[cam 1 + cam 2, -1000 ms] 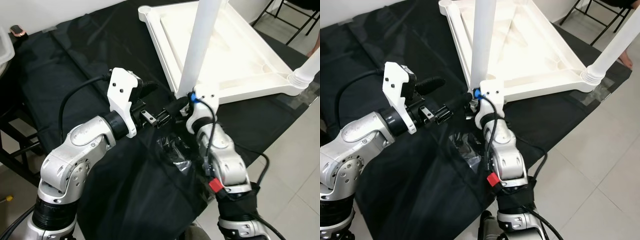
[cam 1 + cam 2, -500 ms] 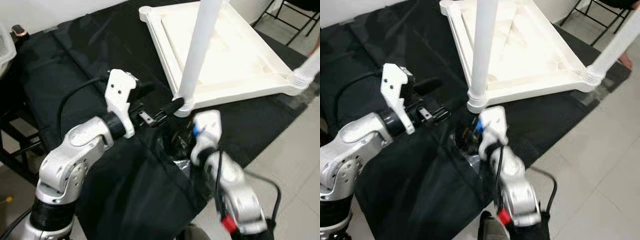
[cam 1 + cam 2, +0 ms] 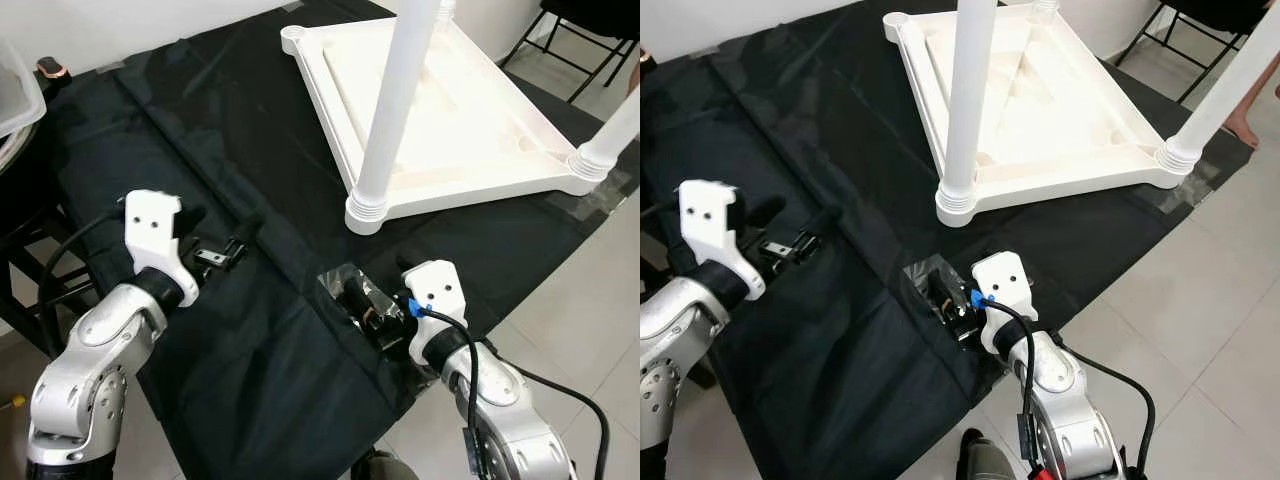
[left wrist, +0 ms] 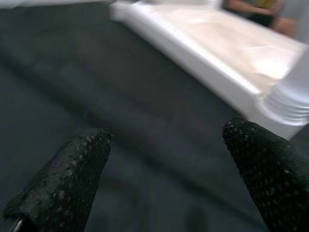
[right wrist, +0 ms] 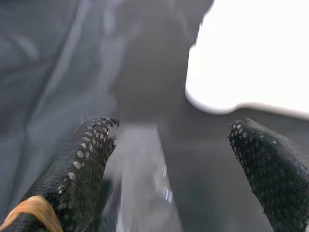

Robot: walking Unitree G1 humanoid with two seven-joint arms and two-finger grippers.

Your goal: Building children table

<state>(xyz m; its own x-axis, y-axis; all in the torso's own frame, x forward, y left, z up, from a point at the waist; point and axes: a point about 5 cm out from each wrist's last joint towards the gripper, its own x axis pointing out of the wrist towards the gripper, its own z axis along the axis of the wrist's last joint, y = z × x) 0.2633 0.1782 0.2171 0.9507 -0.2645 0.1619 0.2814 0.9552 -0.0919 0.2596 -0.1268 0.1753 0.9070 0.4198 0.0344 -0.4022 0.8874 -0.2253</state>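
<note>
Facing smooth white plastic table (image 3: 470, 130)

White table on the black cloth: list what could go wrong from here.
1. The white table lies upside down with its corner leg standing tall; a sweep of either arm could knock the leg.
2. The right gripper, open, hovers over a clear plastic bag at the edge of the black cloth; the bag could slide off.
3. The cloth is wrinkled and overhangs, so the left gripper could snag it and drag the table.

White table (image 3: 1060, 110) upside down on black cloth (image 3: 830, 130), leg (image 3: 968, 100) upright
</note>
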